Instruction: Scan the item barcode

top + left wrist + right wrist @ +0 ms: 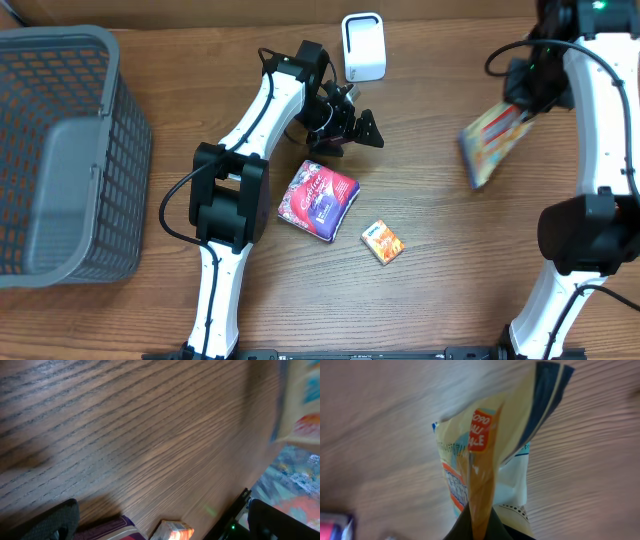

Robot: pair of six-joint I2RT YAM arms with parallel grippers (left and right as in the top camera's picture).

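We have a wooden bench (450, 290) with a grey mesh basket (95, 170) at its left end, and two arms reaching in from the near edge. The right arm (600, 150) holds a colourful snack bag (492, 140), apparently lifted off the wood at the right side. It is well apart from the white scanner (362, 45) standing at the far edge near the middle. We judge the step in hand to be carrying the item to the scanner, with the scan itself not yet done. The next move calls for swinging the bag left toward the scanner's face and turning it so the barcode looks at it, though we cannot see where the barcode sits. A purple packet (318, 200) and a small orange box (382, 242) lie flat mid-bench, near each other but apart. The right fingers (457, 532) are pinched fully together on the bag's edge, with the bag hanging from them. The left fingers (368, 130) stand spread wide with nothing between them, hovering between the purple packet and the scanner.
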